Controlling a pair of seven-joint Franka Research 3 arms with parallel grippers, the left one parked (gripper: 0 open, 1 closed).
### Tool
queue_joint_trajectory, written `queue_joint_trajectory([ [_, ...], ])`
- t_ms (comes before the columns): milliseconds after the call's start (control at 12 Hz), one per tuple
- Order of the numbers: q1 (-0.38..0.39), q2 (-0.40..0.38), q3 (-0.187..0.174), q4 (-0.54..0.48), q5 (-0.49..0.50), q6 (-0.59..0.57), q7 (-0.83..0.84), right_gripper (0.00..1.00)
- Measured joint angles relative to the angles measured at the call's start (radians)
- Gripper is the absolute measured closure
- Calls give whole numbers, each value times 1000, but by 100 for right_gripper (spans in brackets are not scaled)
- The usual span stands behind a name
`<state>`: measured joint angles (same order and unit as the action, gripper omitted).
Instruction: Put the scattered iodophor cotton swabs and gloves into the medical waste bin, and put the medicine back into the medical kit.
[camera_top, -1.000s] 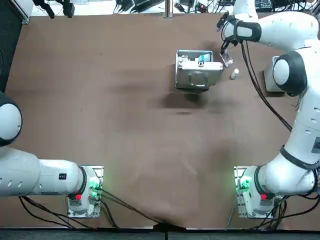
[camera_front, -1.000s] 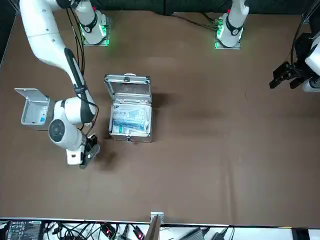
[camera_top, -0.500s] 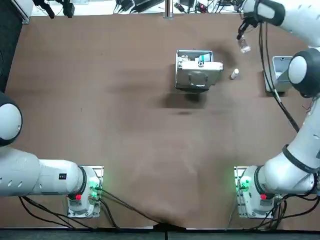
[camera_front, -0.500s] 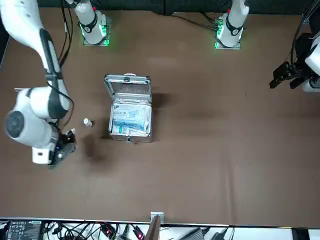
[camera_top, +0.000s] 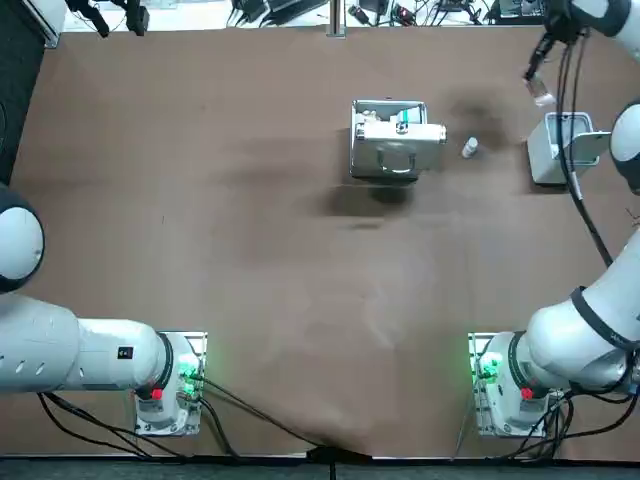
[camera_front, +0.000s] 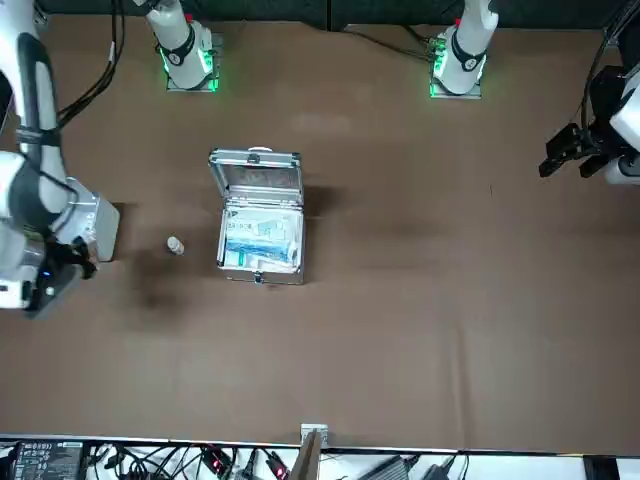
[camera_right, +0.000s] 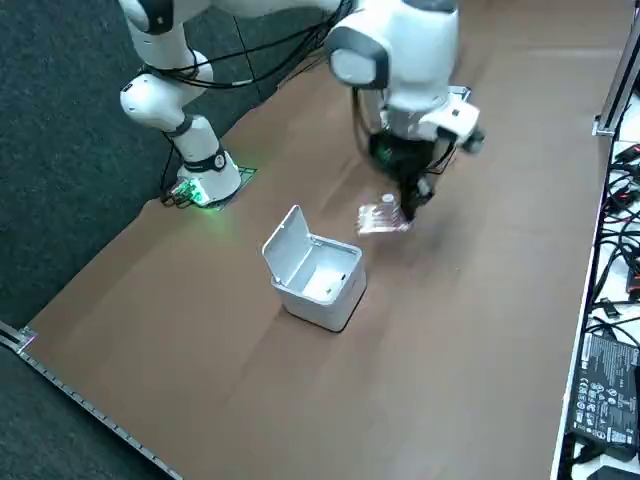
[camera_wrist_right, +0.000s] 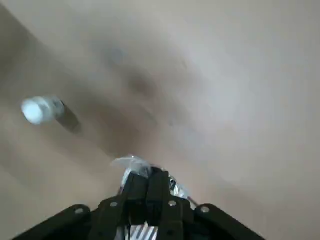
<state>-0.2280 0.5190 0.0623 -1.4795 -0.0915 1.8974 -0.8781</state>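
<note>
A: Right side view: the end effector (camera_right: 406, 207) is pinched shut on a clear crinkled piece (camera_right: 380, 219). Glove or swab wrapper, I can't tell. It hangs in the air just beside the open waste bin (camera_right: 318, 272).
B: Looks light, limp, probably slippery. I'd grip a bunched fold, not an edge.

We've got a big matte brown tabletop (camera_top: 250, 250) filling nearly every view, a bit blotchy with soft shadows. In the side view there's dark grey carpet floor (camera_right: 60, 120) past its edge, with a thin metal rail (camera_right: 90, 412) along the border. The edge farthest from the arm bases has a white strip littered with black cables (camera_top: 270, 10), a labelled black box (camera_right: 600, 390) and a small metal post (camera_front: 310, 445).
</note>
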Motion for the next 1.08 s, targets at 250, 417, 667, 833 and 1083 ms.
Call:
queue_joint_trajectory([
  [250,-109,2,-2,-6,-28,-31,-102,99],
  [417,-167,8,-2,-19,-34,-40,-153,98],
  [667,-213,19,-2,-58,-34,-51,-189,97],
  [833,-217,26,-2,-77,-36,-55,-191,94],
  [1083,-215,25,5,-82,-37,-110,-193,52],
])
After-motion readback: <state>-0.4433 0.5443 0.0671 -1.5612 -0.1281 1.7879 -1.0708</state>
